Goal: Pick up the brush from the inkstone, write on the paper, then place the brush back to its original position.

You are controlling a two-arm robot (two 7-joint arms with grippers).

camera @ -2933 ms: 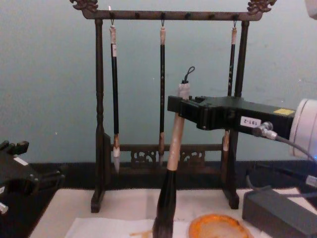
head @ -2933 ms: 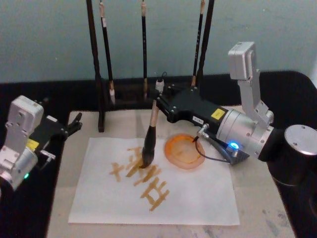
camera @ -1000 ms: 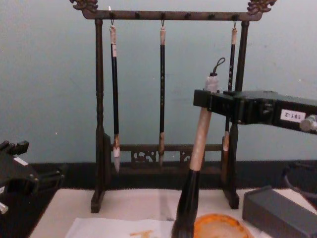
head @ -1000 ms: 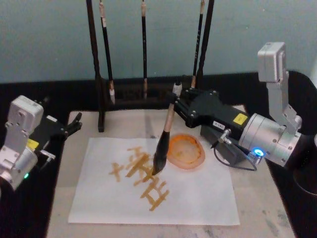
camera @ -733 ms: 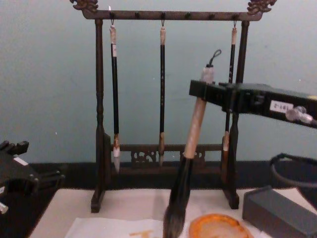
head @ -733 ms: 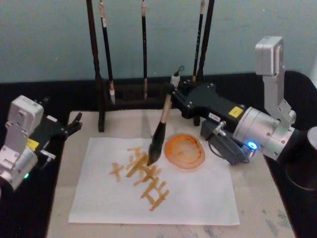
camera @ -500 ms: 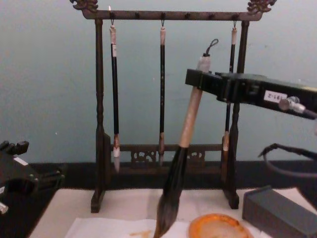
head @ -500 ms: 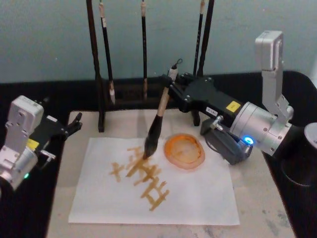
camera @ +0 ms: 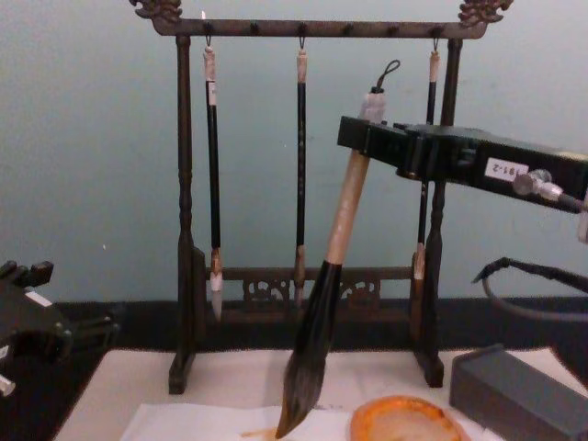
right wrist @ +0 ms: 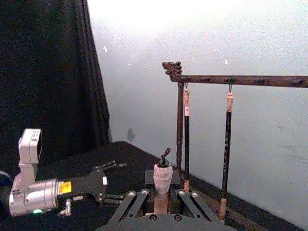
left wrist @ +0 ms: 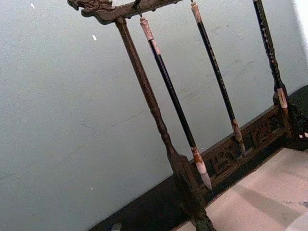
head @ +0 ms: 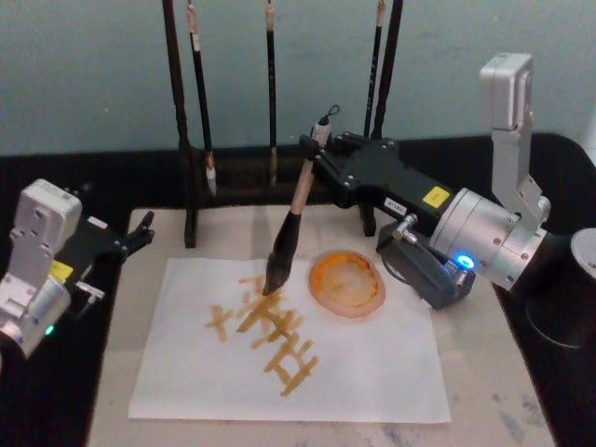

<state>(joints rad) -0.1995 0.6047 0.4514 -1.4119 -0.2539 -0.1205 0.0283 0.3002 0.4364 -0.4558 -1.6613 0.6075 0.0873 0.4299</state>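
Observation:
My right gripper (head: 315, 158) is shut on the top of the brush (head: 296, 212), just below its dark cord loop. The brush (camera: 344, 219) slants down to the left, and its dark bristles (camera: 301, 390) point at the upper orange strokes on the paper (head: 372, 372). I cannot tell whether the tip touches the sheet. The round orange inkstone (head: 346, 282) sits on the paper's back right part, just right of the bristles. In the right wrist view the pale handle end (right wrist: 163, 179) stands between the gripper's fingers. My left gripper (head: 140, 231) rests open at the mat's left edge.
A dark wooden rack (camera: 184, 230) with three slim hanging brushes (camera: 300, 165) stands behind the paper. A grey rectangular block (head: 424, 275) lies right of the inkstone under my right arm. The beige felt mat (head: 484, 372) lies on black cloth.
My right gripper has lifted the brush a little, shifting it only slightly across. The bristle tip has moved slightly further back over the upper strokes. The left arm has not moved.

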